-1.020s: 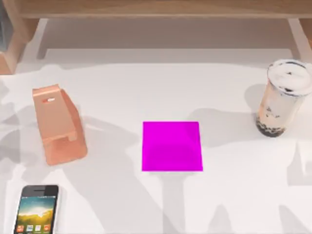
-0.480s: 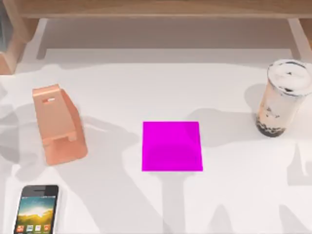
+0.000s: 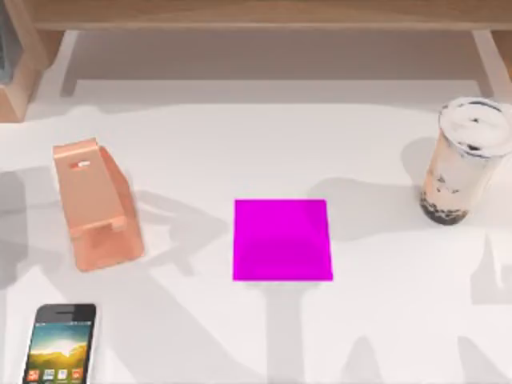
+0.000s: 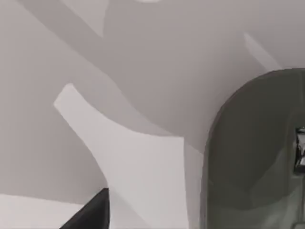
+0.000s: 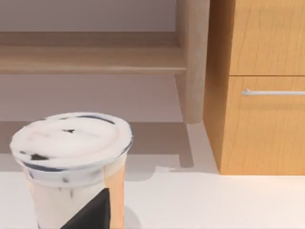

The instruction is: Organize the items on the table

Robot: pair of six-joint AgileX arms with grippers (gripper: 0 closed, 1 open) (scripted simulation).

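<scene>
The white-edged smartphone point(image 3: 60, 346) lies flat at the table's point(image 3: 200, 144) near left corner. The clear bubble-tea cup point(image 3: 467, 160) with dark pearls stands upright at the far right. In the left wrist view the dark grey mouse point(image 4: 257, 152) lies on the white tabletop, close beneath the camera, with a dark part of my left gripper point(image 4: 90, 214) beside it and apart from it. In the right wrist view the cup point(image 5: 66, 162) stands close in front, with a dark part of my right gripper point(image 5: 97, 212) low before it.
An orange phone stand point(image 3: 94, 204) stands at the left, behind the phone. A magenta square pad point(image 3: 282, 240) lies at the centre. A wooden shelf frame point(image 3: 256, 14) runs along the far edge. A wooden drawer unit point(image 5: 259, 86) stands beyond the cup.
The arm shadows on the left half of the table have shifted. Phone, stand, pad and cup stay where they were.
</scene>
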